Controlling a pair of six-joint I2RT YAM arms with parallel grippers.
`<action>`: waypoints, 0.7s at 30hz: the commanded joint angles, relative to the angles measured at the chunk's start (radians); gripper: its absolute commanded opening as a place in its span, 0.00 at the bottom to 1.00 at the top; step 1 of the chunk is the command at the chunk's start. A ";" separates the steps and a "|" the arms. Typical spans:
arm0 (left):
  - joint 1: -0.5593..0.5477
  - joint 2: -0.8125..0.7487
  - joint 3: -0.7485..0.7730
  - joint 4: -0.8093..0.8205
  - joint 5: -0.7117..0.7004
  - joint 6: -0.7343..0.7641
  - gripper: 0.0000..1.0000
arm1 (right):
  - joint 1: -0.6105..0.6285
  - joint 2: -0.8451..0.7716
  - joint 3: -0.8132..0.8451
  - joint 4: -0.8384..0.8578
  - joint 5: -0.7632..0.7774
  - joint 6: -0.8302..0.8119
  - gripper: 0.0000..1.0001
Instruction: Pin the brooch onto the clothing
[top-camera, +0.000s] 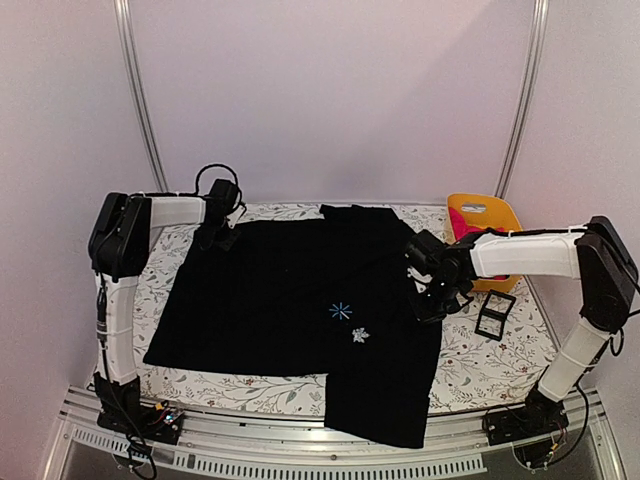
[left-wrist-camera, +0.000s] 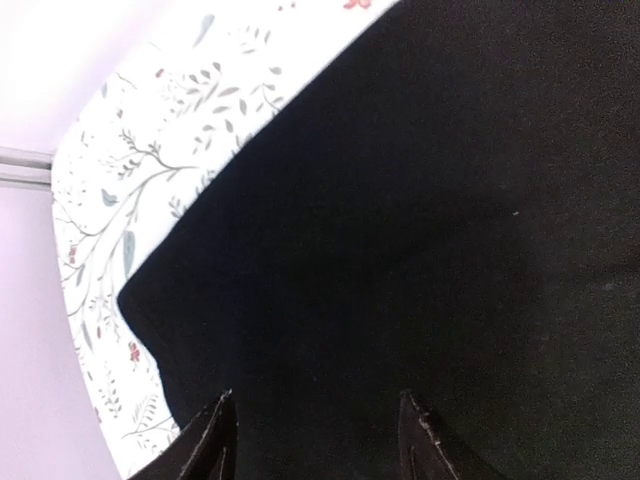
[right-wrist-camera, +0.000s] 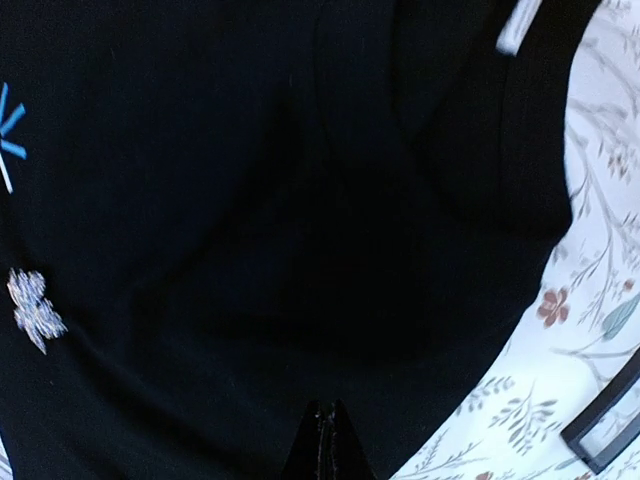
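One brooch (top-camera: 359, 336) on shirt (top-camera: 270, 290); left gripper (left-wrist-camera: 315, 400) parted, right gripper (right-wrist-camera: 325, 412) closed (tips in view)

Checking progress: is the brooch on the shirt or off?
On: the brooch lies on the shirt beside its blue print. Pinned through? Cannot tell.

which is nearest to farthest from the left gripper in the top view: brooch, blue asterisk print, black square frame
From the left gripper:
1. blue asterisk print, on the shirt
2. brooch, just past it, rightward
3. black square frame, far right, off the shirt
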 joint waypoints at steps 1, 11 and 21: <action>0.029 0.069 0.051 0.012 -0.006 0.052 0.55 | 0.029 -0.083 -0.109 0.011 -0.062 0.135 0.00; 0.068 0.115 0.032 0.038 0.000 0.090 0.54 | 0.030 -0.181 -0.396 0.054 -0.120 0.285 0.00; 0.094 0.168 0.062 0.040 -0.009 0.114 0.54 | 0.029 -0.233 -0.458 0.029 -0.132 0.319 0.00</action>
